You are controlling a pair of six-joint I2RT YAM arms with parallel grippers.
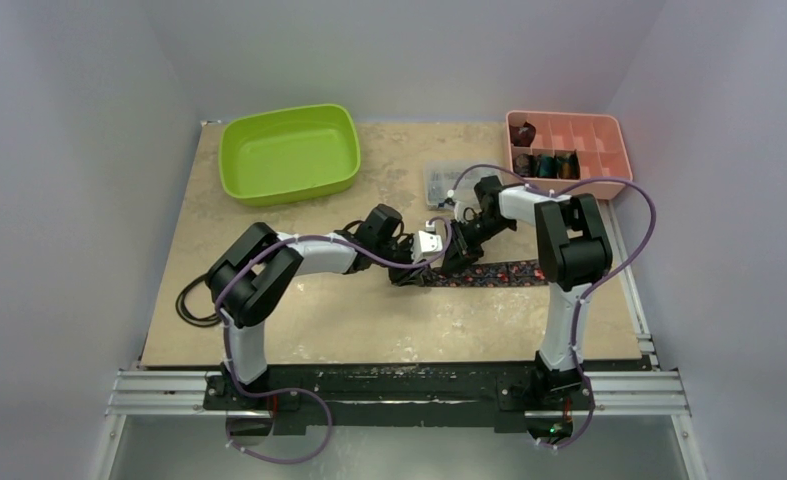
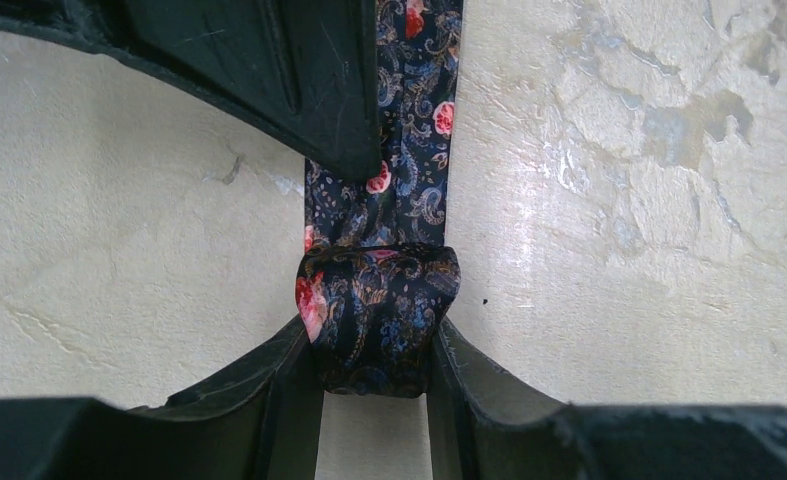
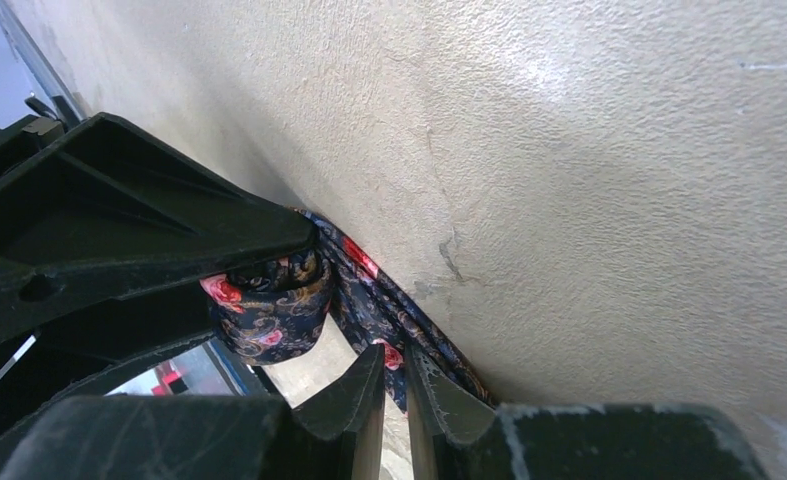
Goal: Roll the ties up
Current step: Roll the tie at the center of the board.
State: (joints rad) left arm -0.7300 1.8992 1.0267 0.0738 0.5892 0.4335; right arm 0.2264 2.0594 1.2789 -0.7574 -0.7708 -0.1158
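Mid-table (image 1: 369,320): the left gripper (image 2: 372,335) clamps the rolled end (image 2: 379,300) of the floral tie (image 2: 421,150), whose flat length extends toward the right arm; the right gripper (image 3: 396,360) bears on that length just beside the roll, fingers drawn to a slit, perhaps nipping the fabric's edge. Beyond: clear box (image 1: 441,182); green tub (image 1: 289,155); pink tray (image 1: 601,135) holding rolled ties (image 1: 544,163).

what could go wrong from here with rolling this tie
1. The rolled end is shiny cloth, pinched only at its sides by the left gripper. It may slip out or spring open.
2. The right gripper sits over one edge of the flat tie, not across it, so the strip may skew and roll up crooked.
3. The two grippers are very close together and may bump on the next turn.
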